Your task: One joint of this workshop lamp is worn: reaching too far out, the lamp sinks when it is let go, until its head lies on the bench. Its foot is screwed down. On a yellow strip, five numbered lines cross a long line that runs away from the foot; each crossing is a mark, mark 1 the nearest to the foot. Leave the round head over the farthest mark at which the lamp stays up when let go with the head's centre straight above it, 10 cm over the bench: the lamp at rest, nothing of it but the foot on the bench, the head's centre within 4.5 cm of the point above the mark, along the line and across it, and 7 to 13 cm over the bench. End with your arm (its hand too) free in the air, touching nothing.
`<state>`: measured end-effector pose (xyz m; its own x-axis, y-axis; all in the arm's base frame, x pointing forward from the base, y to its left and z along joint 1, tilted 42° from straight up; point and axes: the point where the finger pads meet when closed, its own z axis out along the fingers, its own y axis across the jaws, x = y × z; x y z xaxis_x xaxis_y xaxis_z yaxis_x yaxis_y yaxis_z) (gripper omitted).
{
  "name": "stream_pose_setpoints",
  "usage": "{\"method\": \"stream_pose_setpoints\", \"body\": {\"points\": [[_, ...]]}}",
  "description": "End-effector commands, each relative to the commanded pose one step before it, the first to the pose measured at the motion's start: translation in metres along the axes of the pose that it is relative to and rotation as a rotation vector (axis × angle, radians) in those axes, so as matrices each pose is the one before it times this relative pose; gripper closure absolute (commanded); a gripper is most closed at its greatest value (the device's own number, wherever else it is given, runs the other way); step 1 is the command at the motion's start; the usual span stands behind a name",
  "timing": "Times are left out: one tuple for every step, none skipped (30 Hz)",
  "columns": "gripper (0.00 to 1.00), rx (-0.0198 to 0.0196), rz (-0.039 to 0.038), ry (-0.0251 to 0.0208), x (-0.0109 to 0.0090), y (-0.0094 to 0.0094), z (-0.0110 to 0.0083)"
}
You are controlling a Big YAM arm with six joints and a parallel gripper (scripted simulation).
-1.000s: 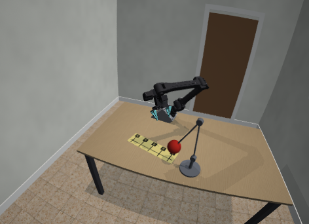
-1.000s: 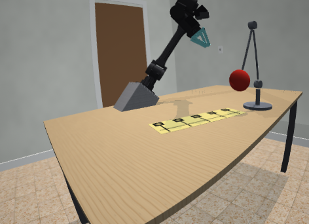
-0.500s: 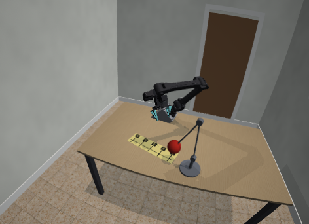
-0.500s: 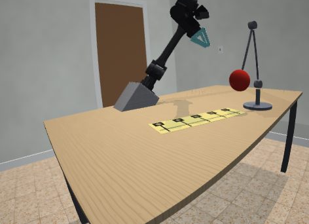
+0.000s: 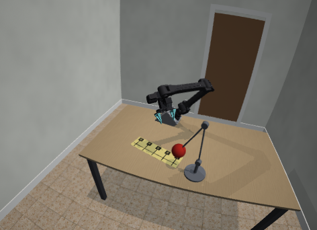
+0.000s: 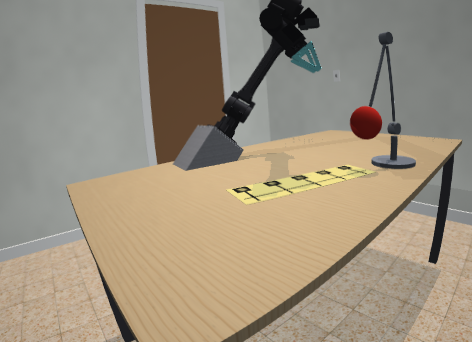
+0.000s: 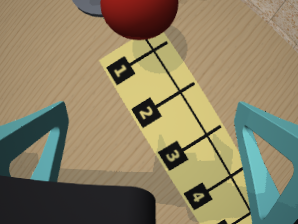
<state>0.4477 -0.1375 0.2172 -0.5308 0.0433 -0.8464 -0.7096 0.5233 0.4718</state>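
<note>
In the exterior view, your arm rises at left from its grey wedge-shaped base [image 6: 207, 152]. The yellow strip [image 5: 155, 151] [image 6: 280, 189] [image 7: 135, 90] lies across the bench, numbered one to five; above it, your gripper [image 5: 167, 121] [image 6: 319, 68] [image 7: 151, 111] hangs with fingers wide apart, gripping nothing. To its right, the lamp's red round head [image 5: 178, 150] [image 6: 366, 122] [image 7: 139, 17] hovers clear of the bench near the strip's mark 1 end, beside the grey disc foot [image 5: 192, 175] [image 6: 393, 162] [image 7: 94, 7], beneath the raised upper joint [image 5: 205, 125] [image 6: 385, 38].
</note>
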Motion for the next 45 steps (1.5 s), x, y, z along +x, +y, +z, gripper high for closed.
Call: {"method": "stream_pose_setpoints", "body": {"points": [[0.00, 0.00553, -0.00665, -0.00225, -0.01642, -0.00069, 0.00320], [0.00, 0.00000, 0.00000, 0.00000, 0.00000, 0.00000, 0.00000], [0.00, 0.00000, 0.00000, 0.00000, 0.00000, 0.00000, 0.00000], [0.00, -0.00159, -0.00202, -0.00072, 0.00092, 0.00004, -0.00039], [0.00, -0.00159, -0.00202, -0.00072, 0.00092, 0.00004, -0.00039], [0.00, -0.00159, -0.00202, -0.00072, 0.00092, 0.00004, -0.00039], [0.00, -0.00159, -0.00202, -0.00072, 0.00092, 0.00005, -0.00039], [0.00, -0.00159, -0.00202, -0.00072, 0.00092, 0.00005, -0.00039], [0.00, -0.00159, -0.00202, -0.00072, 0.00092, 0.00005, -0.00039], [0.00, -0.00159, -0.00202, -0.00072, 0.00092, 0.00005, -0.00039], [0.00, -0.00159, -0.00202, -0.00072, 0.00092, 0.00006, -0.00039], [0.00, -0.00159, -0.00202, -0.00072, 0.00092, 0.00006, -0.00039], [0.00, -0.00159, -0.00202, -0.00072, 0.00092, 0.00006, -0.00039], [0.00, -0.00159, -0.00202, -0.00072, 0.00092, 0.00006, -0.00039], [0.00, -0.00159, -0.00202, -0.00072, 0.00092, 0.00007, -0.00039], [0.00, -0.00159, -0.00202, -0.00072, 0.00092, 0.00007, -0.00039], [0.00, -0.00159, -0.00202, -0.00072, 0.00092, 0.00007, -0.00039], [0.00, -0.00159, -0.00202, -0.00072, 0.00092, 0.00007, -0.00039], [0.00, 0.00000, 0.00000, 0.00000, 0.00000, 0.00000, 0.00000], [0.00, 0.00000, 0.00000, 0.00000, 0.00000, 0.00000, 0.00000], [0.00, 0.00000, 0.00000, 0.00000, -0.00043, -0.00004, 0.00019], [0.00, 0.00000, 0.00000, 0.00000, -0.00043, -0.00004, 0.00019], [0.00, 0.00000, 0.00000, 0.00000, -0.00043, -0.00004, 0.00019], [0.00, 0.00000, 0.00000, 0.00000, -0.00043, -0.00004, 0.00019], [0.00, 0.00000, 0.00000, 0.00000, -0.00043, -0.00004, 0.00019], [0.00, 0.00000, 0.00000, 0.00000, -0.00043, -0.00004, 0.00019], [0.00, 0.00000, 0.00000, 0.00000, -0.00043, -0.00004, 0.00019], [0.00, 0.00000, 0.00000, 0.00000, -0.00043, -0.00004, 0.00019], [0.00, 0.00000, 0.00000, 0.00000, -0.00043, -0.00004, 0.00019], [0.00, 0.00000, 0.00000, 0.00000, -0.00043, -0.00004, 0.00019], [0.00, 0.00000, 0.00000, 0.00000, -0.00043, -0.00004, 0.00019], [0.00, 0.00000, 0.00000, 0.00000, -0.00043, -0.00004, 0.00019], [0.00, 0.00000, 0.00000, 0.00000, -0.00043, -0.00004, 0.00019], [0.00, 0.00000, 0.00000, 0.00000, -0.00043, -0.00004, 0.00019], [0.00, 0.00000, 0.00000, 0.00000, -0.00043, -0.00004, 0.00019], [0.00, 0.00000, 0.00000, 0.00000, 0.00000, 0.00000, 0.00000], [0.00, 0.00000, 0.00000, 0.00000, 0.00000, 0.00000, 0.00000], [0.00, 0.00159, 0.00202, 0.00072, -0.00049, -0.00004, 0.00021], [0.00, 0.00159, 0.00202, 0.00072, -0.00049, -0.00004, 0.00021], [0.00, 0.00159, 0.00202, 0.00072, -0.00049, -0.00004, 0.00021], [0.00, 0.00159, 0.00202, 0.00072, -0.00049, -0.00004, 0.00021], [0.00, 0.00159, 0.00202, 0.00072, -0.00049, -0.00003, 0.00021], [0.00, 0.00159, 0.00202, 0.00072, -0.00049, -0.00003, 0.00021], [0.00, 0.00159, 0.00202, 0.00072, -0.00049, -0.00003, 0.00021], [0.00, 0.00159, 0.00202, 0.00072, -0.00049, -0.00003, 0.00021]]}}
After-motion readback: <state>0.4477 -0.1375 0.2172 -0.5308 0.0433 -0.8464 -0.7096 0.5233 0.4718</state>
